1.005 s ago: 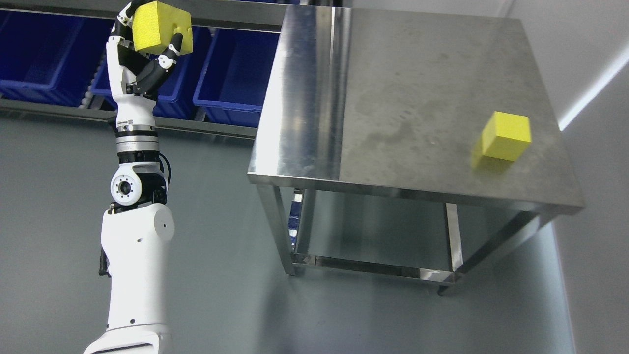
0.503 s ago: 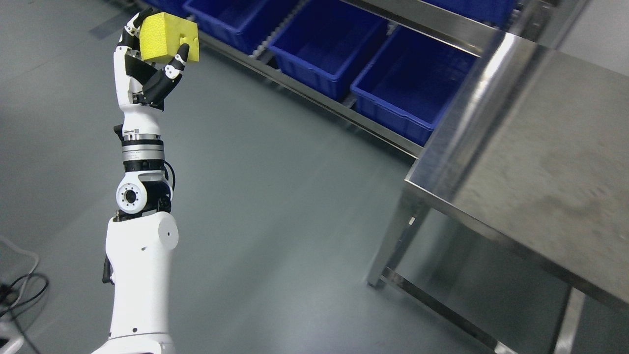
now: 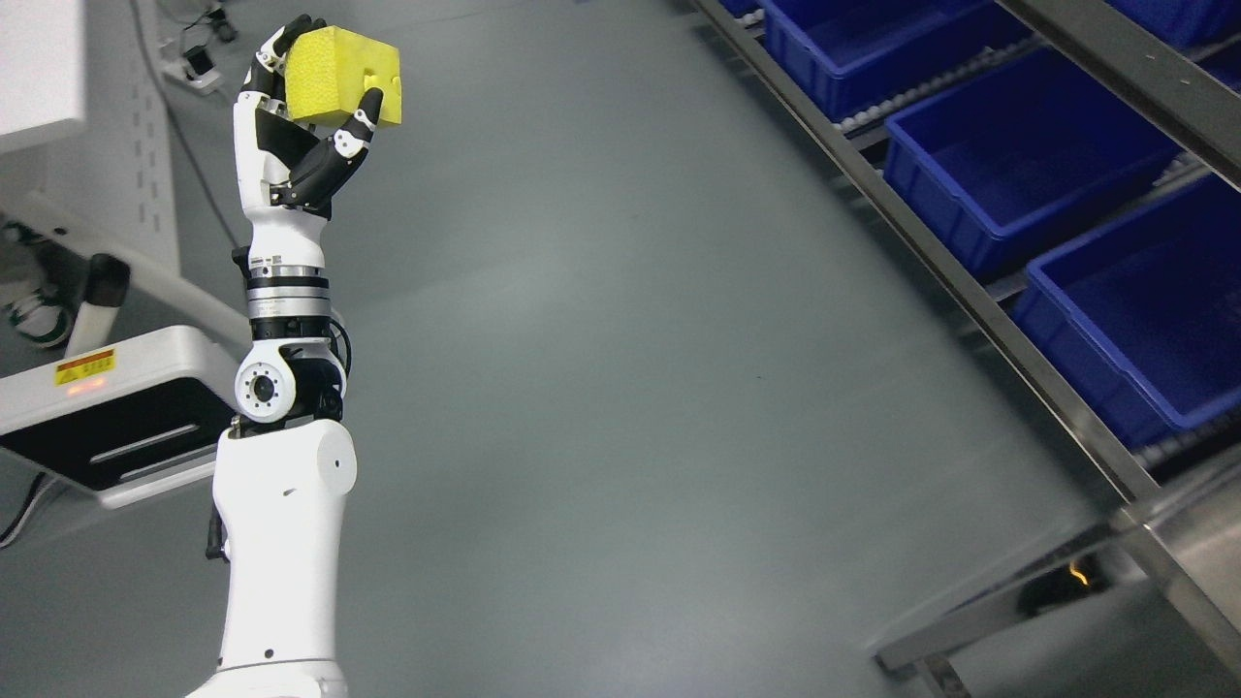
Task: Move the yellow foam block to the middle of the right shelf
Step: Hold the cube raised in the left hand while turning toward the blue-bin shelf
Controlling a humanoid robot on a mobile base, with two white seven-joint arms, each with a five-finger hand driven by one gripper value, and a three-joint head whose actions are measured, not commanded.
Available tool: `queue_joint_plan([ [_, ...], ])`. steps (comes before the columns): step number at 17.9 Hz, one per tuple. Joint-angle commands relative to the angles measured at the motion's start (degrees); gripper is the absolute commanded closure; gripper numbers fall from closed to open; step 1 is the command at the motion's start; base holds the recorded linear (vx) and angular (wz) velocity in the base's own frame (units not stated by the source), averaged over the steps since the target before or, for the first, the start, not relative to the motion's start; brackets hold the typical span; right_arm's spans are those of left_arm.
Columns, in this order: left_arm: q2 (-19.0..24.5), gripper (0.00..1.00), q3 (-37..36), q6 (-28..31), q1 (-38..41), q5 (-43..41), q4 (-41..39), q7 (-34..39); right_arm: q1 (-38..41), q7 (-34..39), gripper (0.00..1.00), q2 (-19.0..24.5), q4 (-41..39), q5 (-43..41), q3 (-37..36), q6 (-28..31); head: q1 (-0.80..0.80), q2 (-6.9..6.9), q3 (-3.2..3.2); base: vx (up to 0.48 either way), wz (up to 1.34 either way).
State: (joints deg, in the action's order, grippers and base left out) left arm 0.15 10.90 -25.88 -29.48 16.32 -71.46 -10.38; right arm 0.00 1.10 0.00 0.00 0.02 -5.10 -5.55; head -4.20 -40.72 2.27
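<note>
The yellow foam block (image 3: 341,74), a porous cube with a small notch in its right face, is held aloft at the upper left of the head view, carried by nothing but the robot's left hand (image 3: 308,126). That hand is clamped on it: black-and-white fingers (image 3: 274,53) wrap its left and top edges, while the thumb (image 3: 361,118) presses against its lower right side. Only one such block is in view. Below the hand, the white forearm with a silver and black banded wrist runs straight down to a round elbow joint and on to the bottom edge of the picture. A small strip of print sits on the wrist, too small to read.

The block hangs over a bare grey floor (image 3: 620,388). To the left stands a white machine base (image 3: 107,407) with a black front; it bears a yellow warning sticker (image 3: 84,366) whose writing cannot be made out, with a reddish glow just under it. Cables lie on the floor at the top left.

Along the right side runs a steel shelf rack (image 3: 979,310) holding blue plastic bins (image 3: 1018,165); three are clearly visible on one level, and parts of others show at the top right corner. A corner of a stainless steel desk (image 3: 1193,543) shows at the lower right.
</note>
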Motion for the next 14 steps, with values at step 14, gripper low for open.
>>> queue_joint_plan([
  [14,0.9,0.57,0.0,0.5,-0.1,-0.1,-0.3,0.0,-0.1,0.0,0.0,-1.0,-1.0,0.0,0.0,-0.1,0.0,0.0,0.0,0.115,0.44],
])
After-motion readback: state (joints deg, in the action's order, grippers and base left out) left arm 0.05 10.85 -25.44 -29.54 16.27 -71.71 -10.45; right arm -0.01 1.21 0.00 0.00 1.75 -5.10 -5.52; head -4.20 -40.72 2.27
